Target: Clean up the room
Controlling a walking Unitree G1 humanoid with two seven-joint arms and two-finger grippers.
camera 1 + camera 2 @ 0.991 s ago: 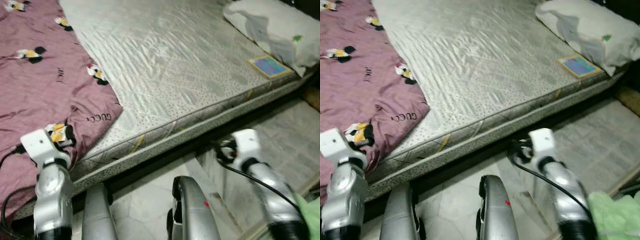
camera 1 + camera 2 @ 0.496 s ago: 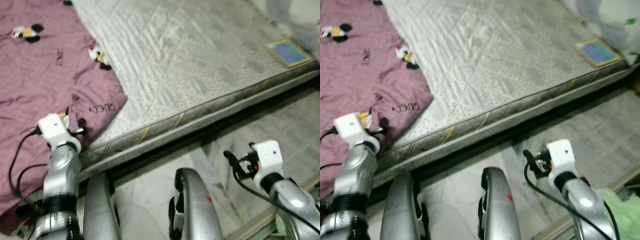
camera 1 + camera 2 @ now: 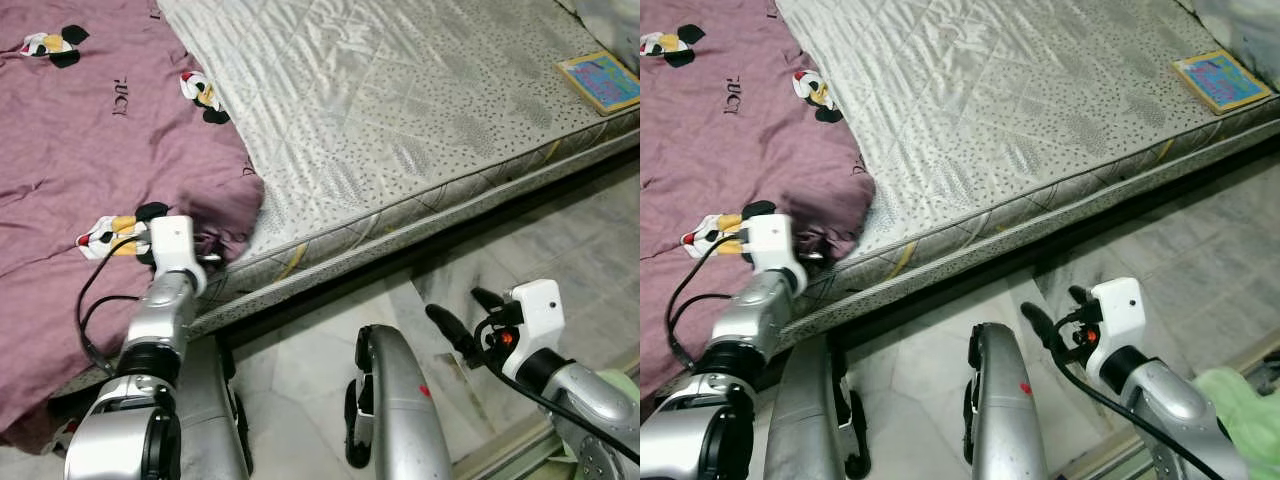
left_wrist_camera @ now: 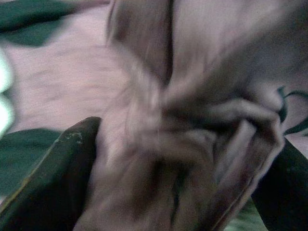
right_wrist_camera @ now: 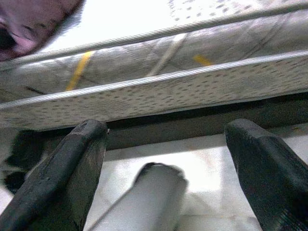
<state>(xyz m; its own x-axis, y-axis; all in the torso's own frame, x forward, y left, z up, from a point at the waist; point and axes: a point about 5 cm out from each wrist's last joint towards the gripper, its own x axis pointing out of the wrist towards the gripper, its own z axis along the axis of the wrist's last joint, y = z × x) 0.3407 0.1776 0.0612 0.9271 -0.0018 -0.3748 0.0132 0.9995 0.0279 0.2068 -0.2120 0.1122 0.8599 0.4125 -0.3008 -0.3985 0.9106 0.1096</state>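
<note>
At the left of the frame the left gripper [image 3: 205, 262] has pushed forward off the floor side and onto the corner of the purple bedsheet [image 3: 90, 150], its two black fingers still wide open around a bunched fold of that cloth — the grab isn't made yet, so closing them on the cloth is likely next. Lower right, the right gripper [image 3: 455, 325] hangs over the tiled floor [image 3: 300, 370], fingers spread wide and empty — idle.

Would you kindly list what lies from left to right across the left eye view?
purple blanket → left gripper → bare mattress → right gripper → small colourful book
</note>
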